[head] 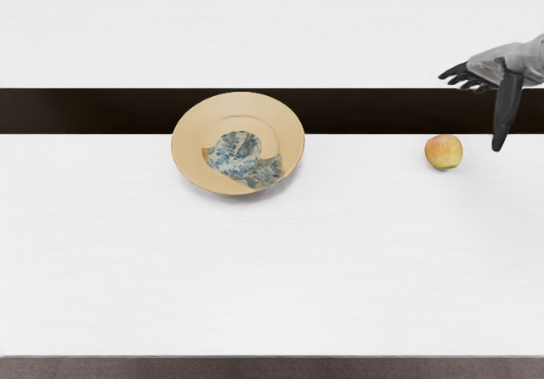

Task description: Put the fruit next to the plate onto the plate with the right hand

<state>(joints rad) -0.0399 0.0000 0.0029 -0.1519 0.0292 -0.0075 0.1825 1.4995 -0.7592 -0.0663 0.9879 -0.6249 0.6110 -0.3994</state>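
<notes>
Plate (189, 145) lies left of round apple (444, 152) near spread right hand (486, 70).

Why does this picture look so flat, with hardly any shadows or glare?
Head view: the light is even and soft, so the apple and plate cast hardly any shadow on the white table; no glare spots show; nothing is out of focus, and the open right hand looks as sharp as the rest.

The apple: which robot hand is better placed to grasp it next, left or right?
Right. The right robot hand, open and empty, is close to the apple, up and right of it in the picture; no left arm shows. The plate lies further left.
</notes>
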